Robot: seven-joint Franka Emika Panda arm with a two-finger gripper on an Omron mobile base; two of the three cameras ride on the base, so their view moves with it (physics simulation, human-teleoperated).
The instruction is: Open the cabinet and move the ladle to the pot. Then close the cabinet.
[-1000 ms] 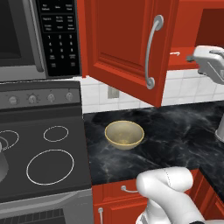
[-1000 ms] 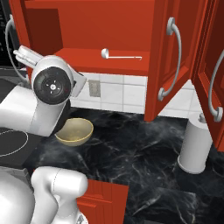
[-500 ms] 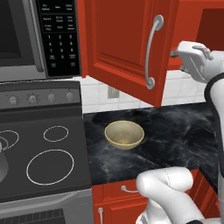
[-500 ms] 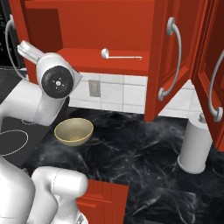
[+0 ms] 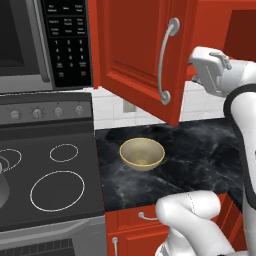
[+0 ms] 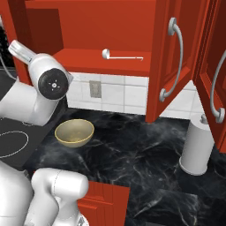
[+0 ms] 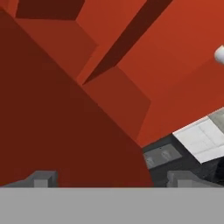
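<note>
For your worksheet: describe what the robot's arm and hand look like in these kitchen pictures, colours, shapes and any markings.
The arm is glossy white, built of thick rounded tubular links with fat curved elbows. One joint ends in a round dark cap with a small pale mark at its centre. The hand is a blocky white housing; its two fingertips are small, squared and dark grey. No cables show.

Red cabinet (image 6: pixel 110 26), yellowish bowl (image 6: pixel 74 132), black marbled counter (image 6: pixel 145 167)

Black marble desk (image 6: pixel 132 145): yellowish bowl (image 6: pixel 74 132) near stove side, grey cylinder (image 6: pixel 197 148) standing at right. Red cabinet shelf (image 6: pixel 84 59): ladle (image 6: pixel 121 56) lying flat, bowl end left.
</note>
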